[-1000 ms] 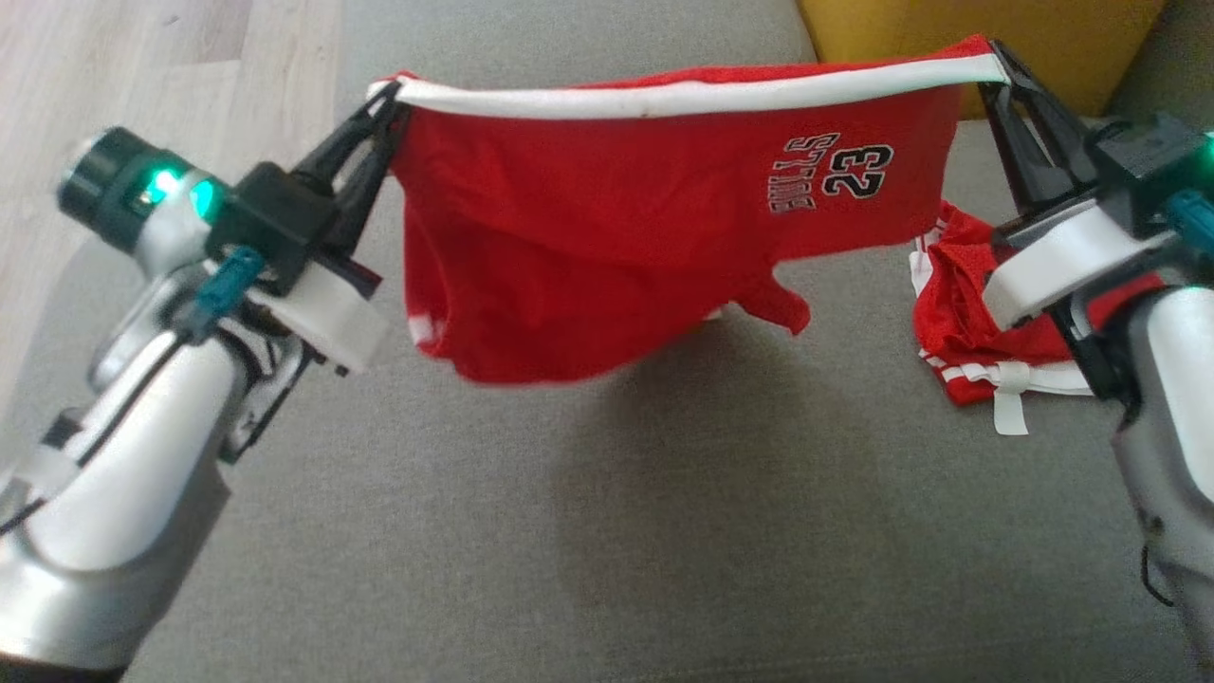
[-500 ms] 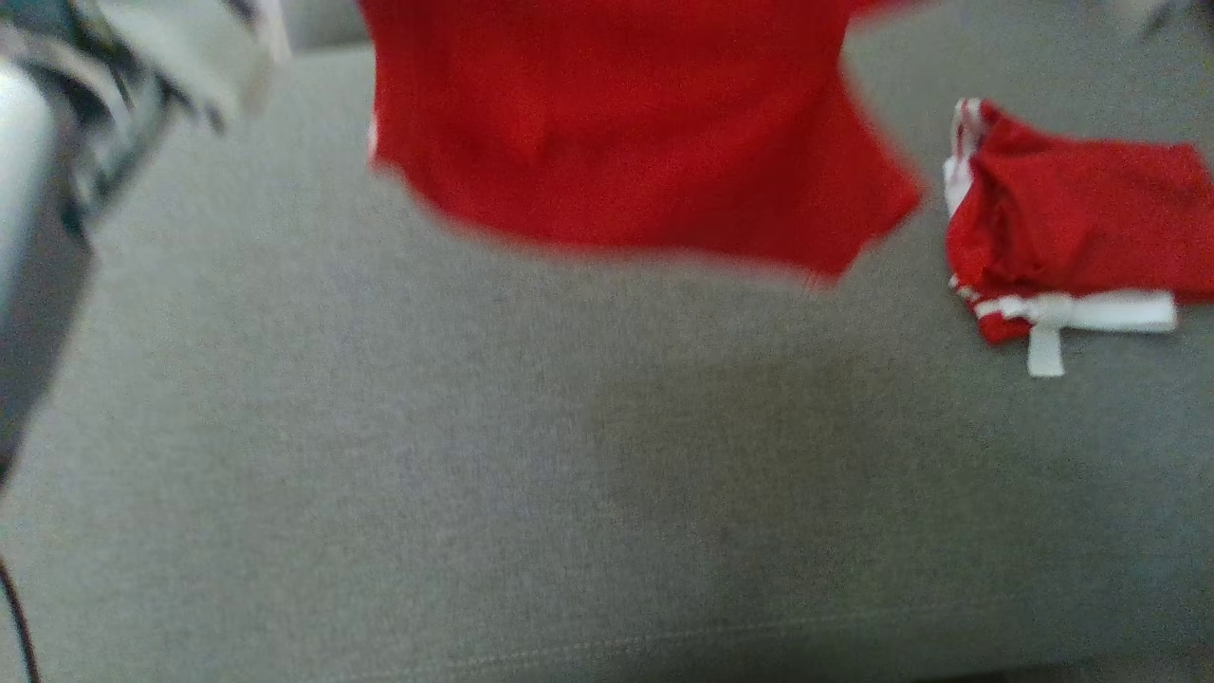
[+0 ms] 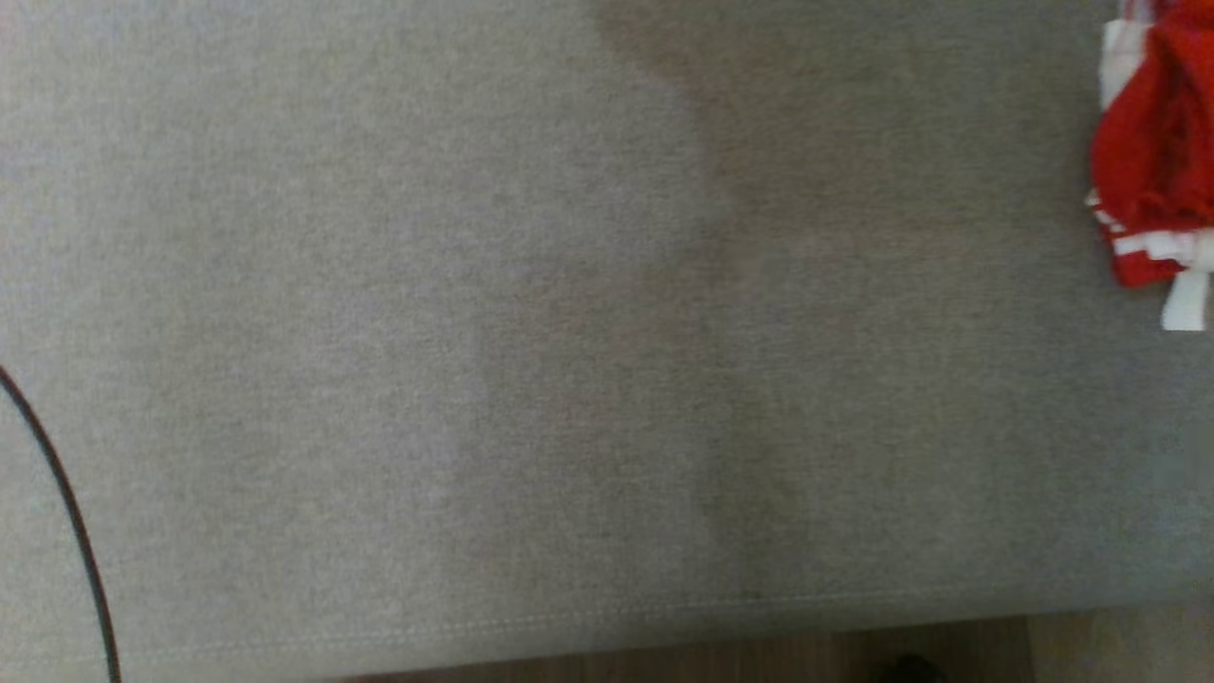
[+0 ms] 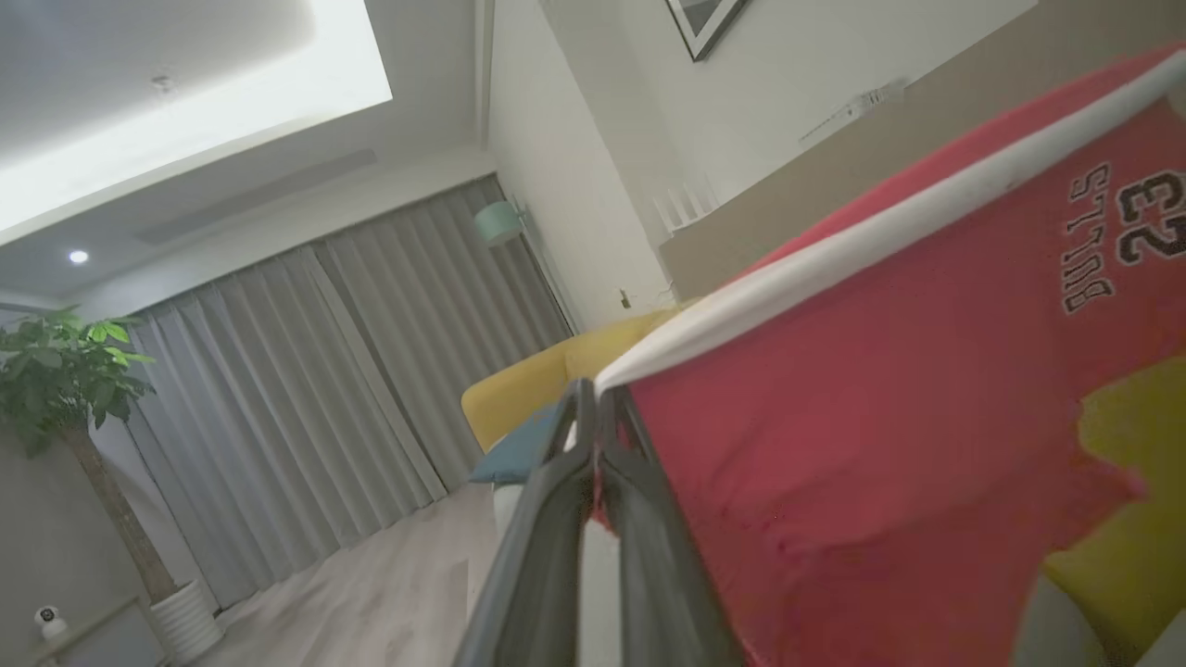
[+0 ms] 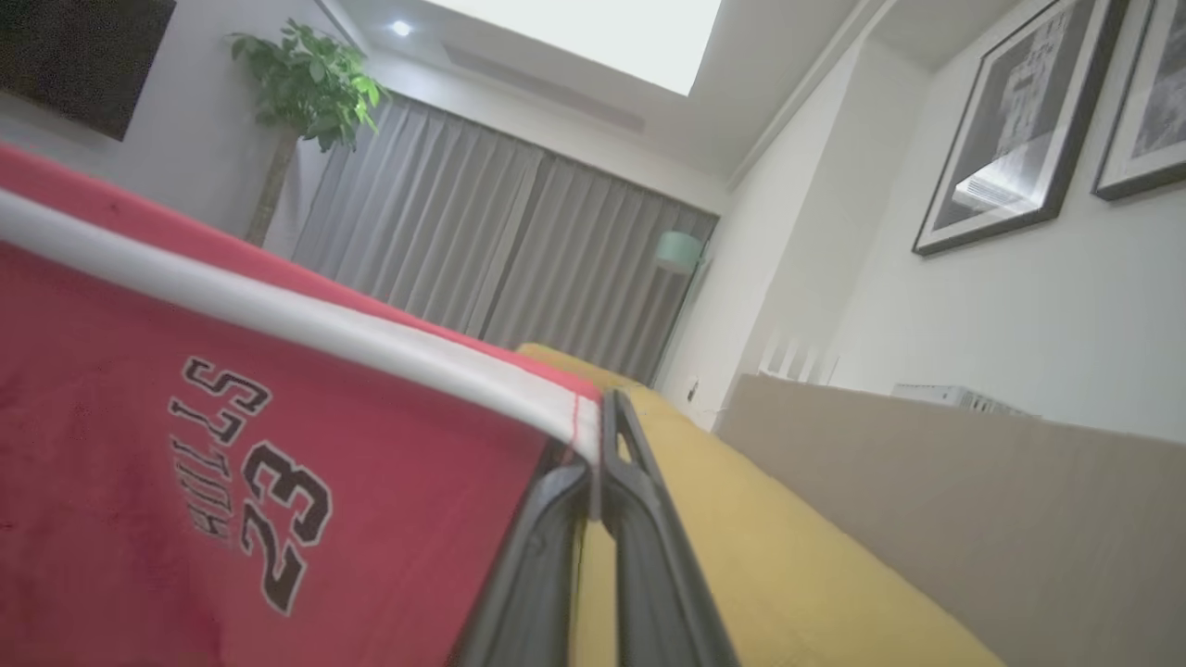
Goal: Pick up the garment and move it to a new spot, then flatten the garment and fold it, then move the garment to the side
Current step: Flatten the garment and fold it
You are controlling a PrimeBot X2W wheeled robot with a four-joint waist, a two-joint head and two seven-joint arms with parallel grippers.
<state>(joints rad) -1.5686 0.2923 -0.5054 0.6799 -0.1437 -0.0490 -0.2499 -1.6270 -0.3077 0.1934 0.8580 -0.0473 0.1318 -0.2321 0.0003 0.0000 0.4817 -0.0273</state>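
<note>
Left pincer (image 4: 593, 403) is pinched narrow on the end of the white band (image 4: 834, 269) of the red garment (image 4: 862, 445), its two dark fingers pressed together with the cloth between them. In the left wrist view the band runs taut from the fingertips toward two o'clock, and the red cloth hangs free below it toward five o'clock. The right pincer (image 5: 602, 417) is likewise clamped on an end of the band. In the right wrist view the garment spreads away toward nine o'clock, with the print (image 5: 278, 519) reading "23" at about seven o'clock, turned on its side. Behind that pincer a yellow sofa (image 5: 741, 519) lies toward four o'clock. Grey curtains (image 4: 324, 389) and a plant (image 4: 56, 371) stand at nine o'clock in the left wrist view. In the head view a grey cushion (image 3: 474, 332) carries a soft shadow down its middle, a second red garment (image 3: 1152, 161) with white trim lies crumpled at the edge at two o'clock, and a dark cable (image 3: 66, 512) curves at eight o'clock.
</note>
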